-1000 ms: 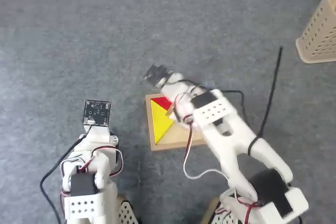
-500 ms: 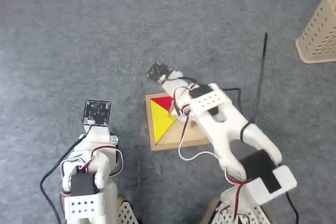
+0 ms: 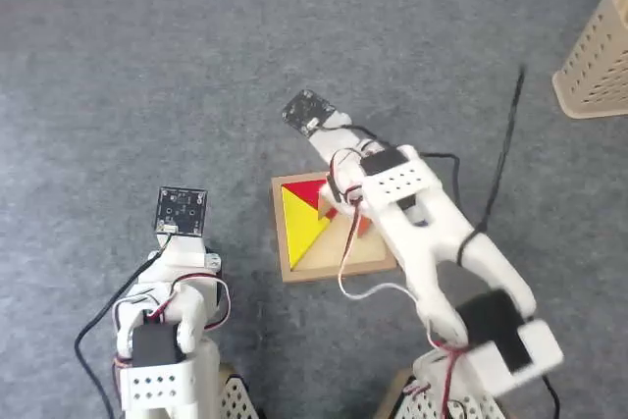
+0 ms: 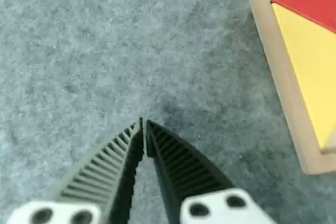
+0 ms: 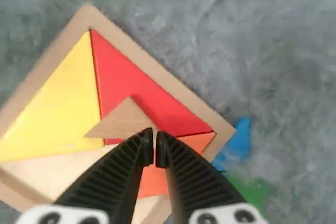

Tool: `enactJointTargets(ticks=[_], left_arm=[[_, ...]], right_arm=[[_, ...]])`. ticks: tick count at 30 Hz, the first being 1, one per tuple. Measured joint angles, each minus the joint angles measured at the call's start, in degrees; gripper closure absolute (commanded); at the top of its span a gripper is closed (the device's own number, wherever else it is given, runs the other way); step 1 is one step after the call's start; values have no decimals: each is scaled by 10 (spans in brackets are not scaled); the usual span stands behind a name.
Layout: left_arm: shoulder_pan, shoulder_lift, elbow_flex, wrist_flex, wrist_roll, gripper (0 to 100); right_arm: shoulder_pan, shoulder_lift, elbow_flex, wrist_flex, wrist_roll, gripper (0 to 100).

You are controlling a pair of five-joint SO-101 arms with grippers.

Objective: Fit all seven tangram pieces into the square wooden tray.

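One tray [image 5: 157, 74] beneath right end effector [image 5: 154, 131]

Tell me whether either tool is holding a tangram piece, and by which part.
Nothing is held. The left tool is shut empty above the carpet; the right tool is shut empty above the tray, its tips by the orange piece.

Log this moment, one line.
left end effector shut | right end effector shut over tray | in tray: yellow, red, orange | outside: blue, green
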Motion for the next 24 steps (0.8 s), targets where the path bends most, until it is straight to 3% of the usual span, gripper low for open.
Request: enactJointTargets(ticks=[6, 12, 24], left_arm=[[0, 0, 0, 0, 0, 988], [0, 0, 0, 0, 0, 988], [0, 0, 0, 0, 0, 988]], right_arm=[[-49, -56, 91, -95, -34, 984], [-56, -11, 95, -135, -36, 817], [-56, 42, 94, -142, -36, 851]])
